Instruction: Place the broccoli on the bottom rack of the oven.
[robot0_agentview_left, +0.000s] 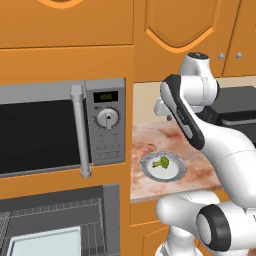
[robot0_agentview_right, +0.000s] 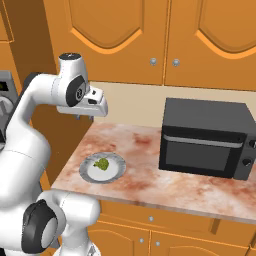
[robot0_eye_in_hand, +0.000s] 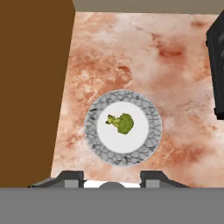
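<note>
The broccoli (robot0_agentview_left: 161, 162) (robot0_agentview_right: 102, 164) (robot0_eye_in_hand: 122, 123), a small green floret, lies in the middle of a round grey-rimmed plate (robot0_agentview_left: 148, 171) (robot0_agentview_right: 118, 173) (robot0_eye_in_hand: 93, 127) on the marbled counter. My gripper (robot0_eye_in_hand: 113, 177) (robot0_agentview_right: 85, 117) hangs well above the plate, pointing straight down at it, open, with nothing between its fingers. The oven (robot0_agentview_left: 111, 220) is at the lower left, below the counter's level, with its dark wire bottom rack (robot0_agentview_left: 92, 232) and a pale tray (robot0_agentview_left: 45, 242) showing inside.
A silver microwave (robot0_agentview_left: 60, 130) with a bar handle sits in the cabinet wall left of the counter. A black countertop box (robot0_agentview_right: 205, 137) (robot0_eye_in_hand: 216, 65) stands to the right of the plate. The orange cabinet side (robot0_eye_in_hand: 30, 87) borders the plate's left.
</note>
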